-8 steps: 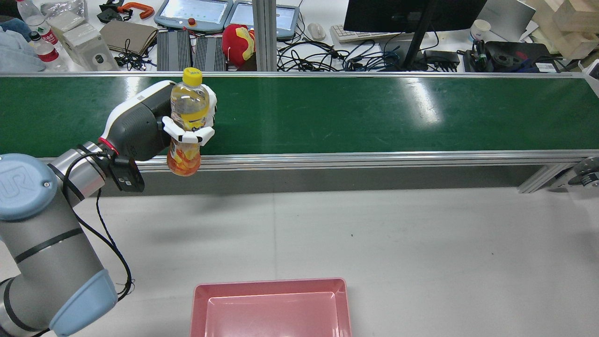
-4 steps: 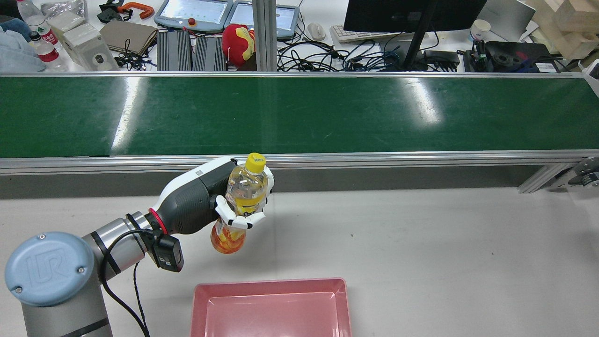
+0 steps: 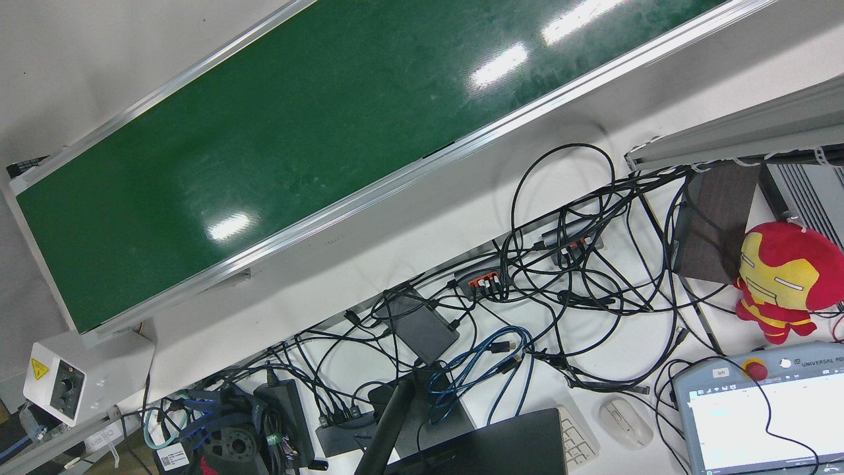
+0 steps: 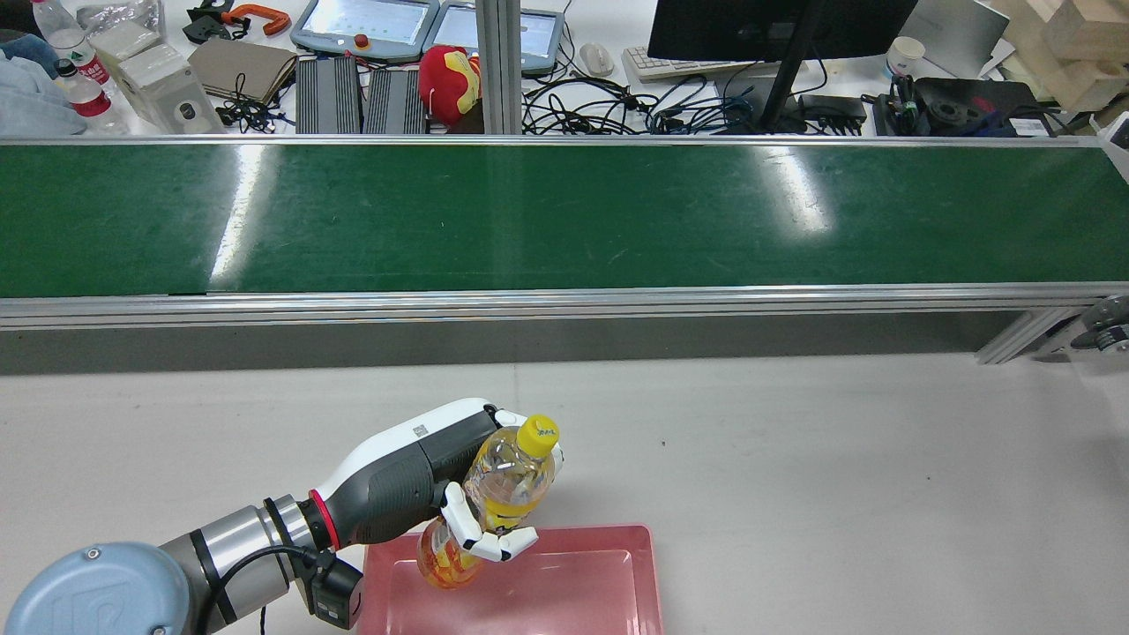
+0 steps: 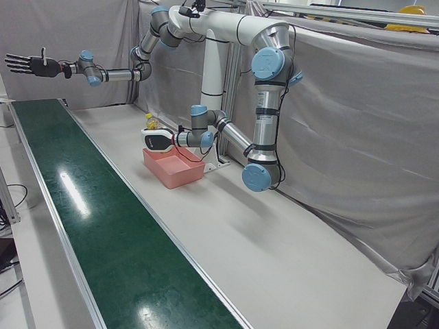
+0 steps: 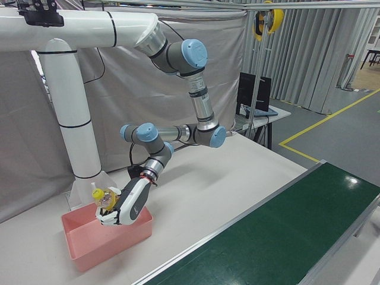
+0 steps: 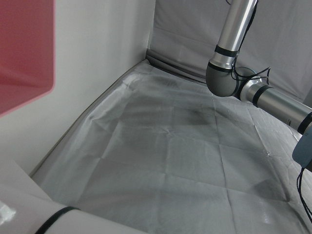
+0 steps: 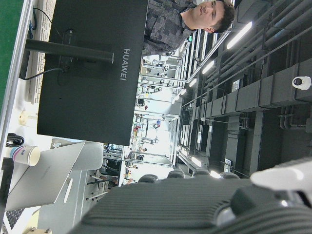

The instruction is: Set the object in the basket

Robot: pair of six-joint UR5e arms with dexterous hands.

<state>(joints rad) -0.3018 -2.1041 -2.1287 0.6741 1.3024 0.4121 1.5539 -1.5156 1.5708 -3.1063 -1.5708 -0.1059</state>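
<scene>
Above the pink basket (image 4: 635, 540): left hand (image 4: 459, 511) gripping tilted bottle (image 4: 507, 494); right hand (image 5: 27, 65) raised, fingers spread.

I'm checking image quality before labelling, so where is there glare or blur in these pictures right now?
Rear view: two bright glare streaks on the green conveyor belt; the bottle in the left hand is sharp. Front view: similar white glints on the belt. Left hand view: the pink basket is a blurred block at the view's edge.

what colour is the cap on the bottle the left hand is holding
Yellow; the bottle cap shows best in the rear view.
</scene>
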